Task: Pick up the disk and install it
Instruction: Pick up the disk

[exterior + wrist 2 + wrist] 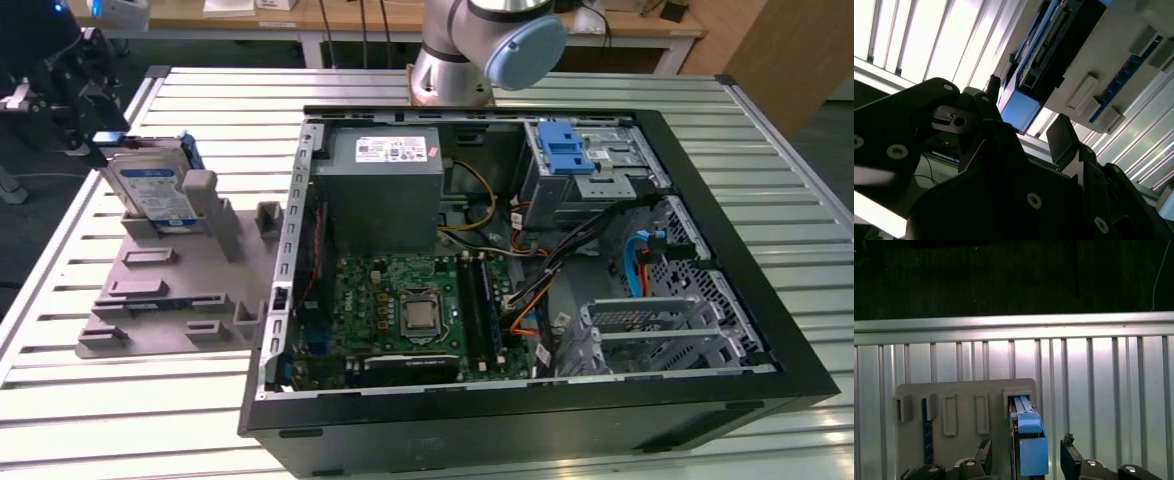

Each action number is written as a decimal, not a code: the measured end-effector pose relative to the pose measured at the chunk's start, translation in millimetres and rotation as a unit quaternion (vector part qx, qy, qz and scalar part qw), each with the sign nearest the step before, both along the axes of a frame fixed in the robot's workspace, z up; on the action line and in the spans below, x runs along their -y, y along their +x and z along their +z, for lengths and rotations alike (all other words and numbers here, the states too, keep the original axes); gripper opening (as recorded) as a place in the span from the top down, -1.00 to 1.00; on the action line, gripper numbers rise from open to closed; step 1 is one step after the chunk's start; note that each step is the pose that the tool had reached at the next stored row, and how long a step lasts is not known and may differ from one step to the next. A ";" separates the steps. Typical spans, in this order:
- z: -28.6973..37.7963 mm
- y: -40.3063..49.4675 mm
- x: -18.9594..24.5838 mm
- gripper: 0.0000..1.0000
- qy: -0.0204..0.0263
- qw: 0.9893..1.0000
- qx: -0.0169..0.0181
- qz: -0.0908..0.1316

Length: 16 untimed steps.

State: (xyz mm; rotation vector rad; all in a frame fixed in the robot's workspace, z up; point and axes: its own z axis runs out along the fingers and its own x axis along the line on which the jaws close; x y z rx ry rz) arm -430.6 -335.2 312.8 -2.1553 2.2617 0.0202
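Beside the open computer case (534,440), the spread pincer (1026,443) straddles the disk (150,190) standing in a grey rack (147,290)

Disk (150,192) blue-framed, white-and-blue labelled. Fixture (160,290) grey. Motherboard (414,305) green. Case (534,432) black. Table (790,200) probably silver, ribbed.

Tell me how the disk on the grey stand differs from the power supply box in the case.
The disk stands on edge in the grey stand outside the case; the power supply box sits inside it. The disk is thin, the power supply box far bulkier. The disk has a blue frame; the power supply box is plain grey. Both carry labels.
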 end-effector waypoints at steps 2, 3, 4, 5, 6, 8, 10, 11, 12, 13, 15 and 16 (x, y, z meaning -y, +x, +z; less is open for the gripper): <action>-3.2 -1.1 0.0 -0.29 0.000 1.000 0.000 0.000; -4.7 -1.2 0.0 -0.29 0.000 1.000 0.000 0.000; -6.0 -1.2 0.0 -0.29 0.000 1.000 0.000 0.000; -7.3 -1.2 -0.1 -0.26 0.000 1.000 -0.001 -0.001; -8.5 -1.3 -0.3 -0.26 0.000 1.000 -0.001 -0.001; -10.4 -1.3 -0.6 -0.13 0.000 1.000 -0.003 -0.003; -12.1 -1.3 -0.8 -0.13 0.000 1.000 -0.005 -0.004; -12.7 -1.2 -0.8 -0.13 0.000 1.000 -0.007 -0.004; -13.3 -1.1 -0.8 -0.13 0.000 1.000 -0.008 -0.004; -13.8 -1.0 -0.8 -0.13 0.000 1.000 -0.009 -0.004; -13.7 -1.0 -0.7 -0.13 0.000 1.000 -0.009 -0.004; -13.8 -1.0 -0.7 -0.13 0.000 1.000 -0.009 -0.004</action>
